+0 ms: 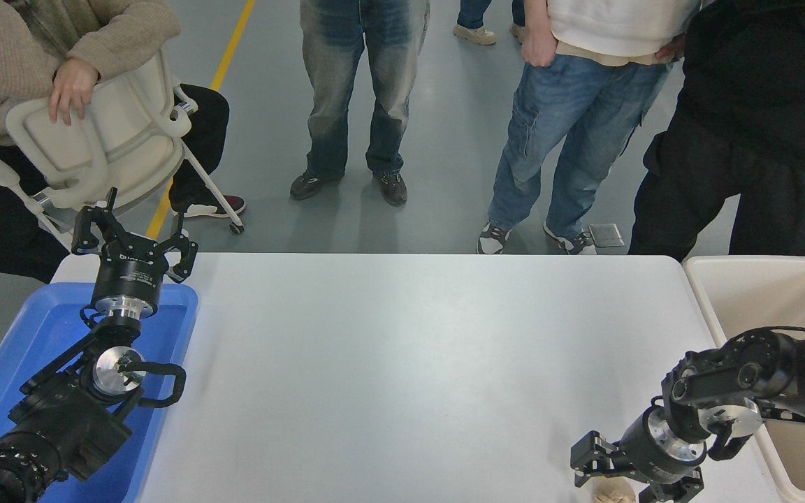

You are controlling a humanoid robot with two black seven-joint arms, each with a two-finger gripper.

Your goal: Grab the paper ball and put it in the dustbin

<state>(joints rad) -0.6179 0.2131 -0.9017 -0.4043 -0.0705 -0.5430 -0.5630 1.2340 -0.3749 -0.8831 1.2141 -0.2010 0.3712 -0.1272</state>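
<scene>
The paper ball (613,493), a small tan wrinkly wad, lies at the table's near edge on the right, cut off in part by the picture's bottom. My right gripper (619,485) is open and low over it, with one finger on each side of the wad; whether they touch it I cannot tell. The dustbin (706,300), a cream tub with a thick rim, stands just off the table's right end, behind the right arm. My left gripper (135,234) is open and parked at the lower left, above the far end of a blue tray.
The shallow blue tray (32,328) sits under the left arm at the table's left end. Several people stand along the far side, and one holds a cream chair (102,140) at the far left corner. The white table (402,363) spreads between the arms.
</scene>
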